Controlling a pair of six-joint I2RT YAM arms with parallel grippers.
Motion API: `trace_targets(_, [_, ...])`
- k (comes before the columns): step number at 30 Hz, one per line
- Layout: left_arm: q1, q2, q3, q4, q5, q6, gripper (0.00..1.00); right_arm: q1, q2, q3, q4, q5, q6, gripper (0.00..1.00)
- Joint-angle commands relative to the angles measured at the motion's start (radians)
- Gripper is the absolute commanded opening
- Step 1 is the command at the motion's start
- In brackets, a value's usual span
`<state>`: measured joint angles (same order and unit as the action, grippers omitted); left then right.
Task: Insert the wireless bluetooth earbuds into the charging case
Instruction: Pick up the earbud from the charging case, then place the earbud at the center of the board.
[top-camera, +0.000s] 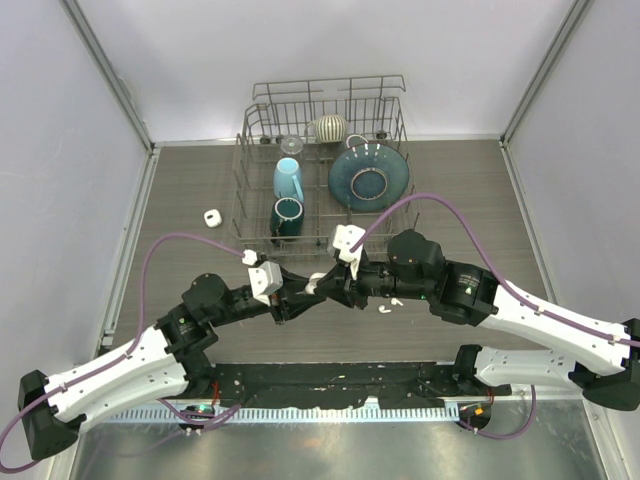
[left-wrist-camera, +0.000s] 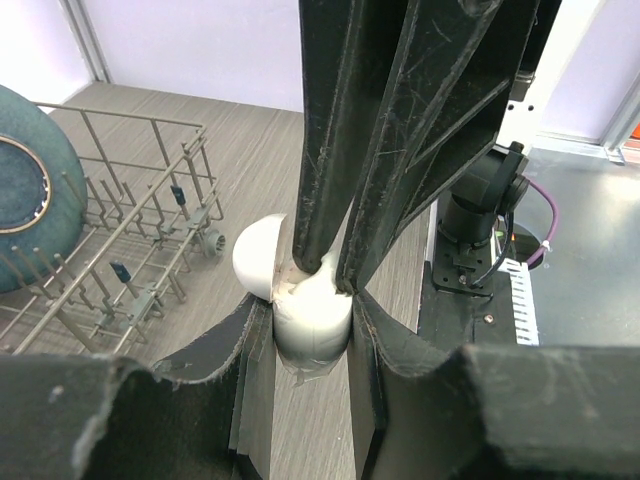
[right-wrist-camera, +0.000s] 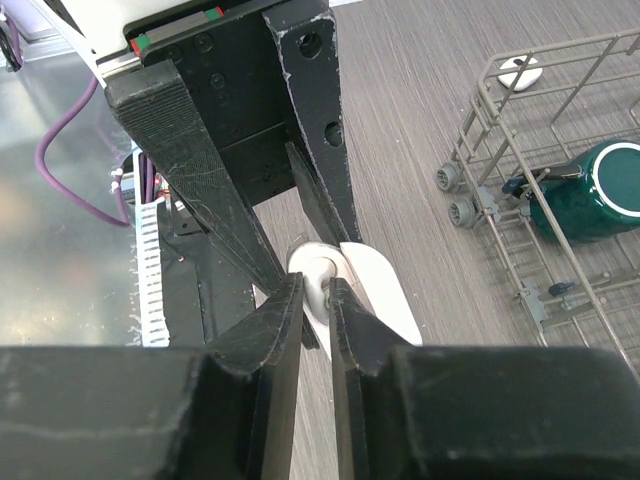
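The left gripper (top-camera: 303, 296) clamped the open charging case (left-wrist-camera: 312, 325) toward the desk's (top-camera: 180, 190) near edge. The right gripper (right-wrist-camera: 315, 290), jaws almost closed at its mouth, had unclear contents. 2 earbuds (top-camera: 395, 300) lay nearby: likely light and slick, best pinched at the stem.

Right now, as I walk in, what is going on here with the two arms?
The two arms meet over the middle of the table. The left gripper is shut on a small white case with its lid open. The right gripper faces it from the other side and seems to pinch an earbud right at the mouth of the case; whether it is seated, I cannot tell. Two loose earbuds lie on the table beside the right arm.
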<state>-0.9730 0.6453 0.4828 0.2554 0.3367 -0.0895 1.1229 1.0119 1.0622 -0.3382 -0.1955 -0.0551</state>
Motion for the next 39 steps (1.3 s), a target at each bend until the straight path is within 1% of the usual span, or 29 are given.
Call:
trace_targets(1, [-0.004,-0.035,0.083,0.179,0.025,0.005,0.0,-0.003,0.014,-0.008,-0.105,0.036,-0.018,0.19])
trace_targets(2, [-0.004,-0.035,0.085,0.179,0.021,0.007,0.0,-0.002,0.017,-0.011,-0.105,0.036,-0.022,0.16])
trace_targets(3, [-0.004,-0.033,0.086,0.179,0.021,0.005,0.0,-0.002,0.022,-0.01,-0.107,0.036,-0.023,0.04])
trace_targets(4, [-0.004,-0.033,0.086,0.179,0.022,0.007,0.0,-0.002,0.022,-0.011,-0.107,0.041,-0.022,0.01])
trace_targets(8, [-0.004,-0.03,0.086,0.173,0.022,0.008,0.0,-0.002,0.007,-0.011,-0.093,0.044,-0.017,0.01])
trace_targets(14, [-0.004,-0.027,0.077,0.159,-0.002,0.011,0.0,-0.003,-0.071,-0.018,-0.029,0.031,0.012,0.01])
trace_targets(21, [-0.006,-0.018,0.07,0.134,-0.002,0.019,0.0,-0.003,-0.176,-0.028,0.048,0.082,0.054,0.01])
trace_targets(25, [-0.004,-0.013,0.068,0.124,-0.008,0.027,0.0,-0.003,-0.222,-0.05,0.071,0.14,0.054,0.01])
trace_targets(29, [-0.004,-0.022,0.068,0.094,-0.042,0.04,0.0,-0.005,-0.245,-0.08,0.071,0.191,0.103,0.01])
trace_targets(30, [-0.004,-0.027,0.069,0.081,-0.048,0.046,0.0,-0.006,-0.249,-0.1,0.065,0.232,0.113,0.01])
trace_targets(32, [-0.004,-0.048,0.076,0.033,-0.064,0.069,0.0,-0.017,-0.257,-0.123,0.059,0.264,0.138,0.01])
trace_targets(34, [-0.004,-0.071,0.077,0.007,-0.08,0.082,0.0,-0.028,-0.282,-0.171,0.061,0.298,0.198,0.01])
trace_targets(36, [-0.004,-0.116,0.074,-0.03,-0.103,0.085,0.0,-0.054,-0.295,-0.203,0.064,0.295,0.259,0.01])
trace_targets(37, [-0.004,-0.128,0.073,-0.042,-0.12,0.114,0.0,-0.066,-0.305,-0.237,0.071,0.298,0.282,0.01])
trace_targets(38, [-0.004,-0.157,0.073,-0.053,-0.125,0.119,0.0,-0.102,-0.303,-0.251,0.07,0.294,0.303,0.01])
trace_targets(39, [-0.004,-0.17,0.07,-0.071,-0.128,0.132,0.0,-0.123,-0.297,-0.266,0.071,0.263,0.322,0.01])
